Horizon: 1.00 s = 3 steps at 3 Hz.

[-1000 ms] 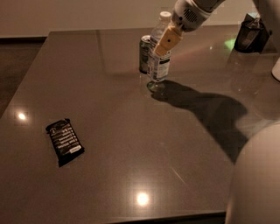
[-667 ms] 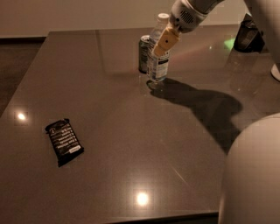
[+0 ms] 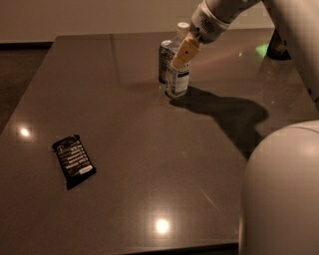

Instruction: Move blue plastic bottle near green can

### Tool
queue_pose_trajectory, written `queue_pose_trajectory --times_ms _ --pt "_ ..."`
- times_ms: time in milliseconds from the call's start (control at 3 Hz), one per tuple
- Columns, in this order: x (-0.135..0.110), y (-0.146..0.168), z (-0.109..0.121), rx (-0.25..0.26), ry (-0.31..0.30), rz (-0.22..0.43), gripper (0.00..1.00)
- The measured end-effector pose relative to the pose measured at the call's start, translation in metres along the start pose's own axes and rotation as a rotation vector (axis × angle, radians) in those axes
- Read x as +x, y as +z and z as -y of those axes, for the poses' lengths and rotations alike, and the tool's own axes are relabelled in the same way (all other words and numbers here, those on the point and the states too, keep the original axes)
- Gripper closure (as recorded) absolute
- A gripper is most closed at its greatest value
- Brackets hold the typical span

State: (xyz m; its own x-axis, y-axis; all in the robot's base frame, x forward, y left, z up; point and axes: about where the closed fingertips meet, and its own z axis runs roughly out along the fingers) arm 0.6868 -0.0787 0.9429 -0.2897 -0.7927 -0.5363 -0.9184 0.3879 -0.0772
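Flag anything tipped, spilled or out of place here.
Nothing stands out. The blue plastic bottle stands upright beside the green can, the gripper at its upper half; a black wrapper lies flat.

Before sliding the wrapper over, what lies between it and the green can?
Bare table, in the camera view; the tool is at the blue plastic bottle by the green can.

arm [image 3: 227,11]: white, enters at 1 o'clock, slants down toward 7 o'clock | wrist [image 3: 207,25]: round white housing, tilted the same way | gripper [image 3: 178,57]: tan, at arm's low end, just past 12 o'clock from view centre, pointing to 7 o'clock | body shell [image 3: 281,191]: white, rounded, fills 5 o'clock corner
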Motion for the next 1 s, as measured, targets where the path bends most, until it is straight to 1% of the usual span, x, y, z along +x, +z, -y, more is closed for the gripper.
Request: queue_pose_trajectory --times_ms 333,667,1000 --pt "0.0050 0.0086 0.0033 -0.012 0.005 -0.007 0.07" --pt "0.0043 0.0111 0.0036 -0.014 0.005 -0.006 0.00" --pt "0.0043 0.0112 0.0036 -0.014 0.005 -0.006 0.00"
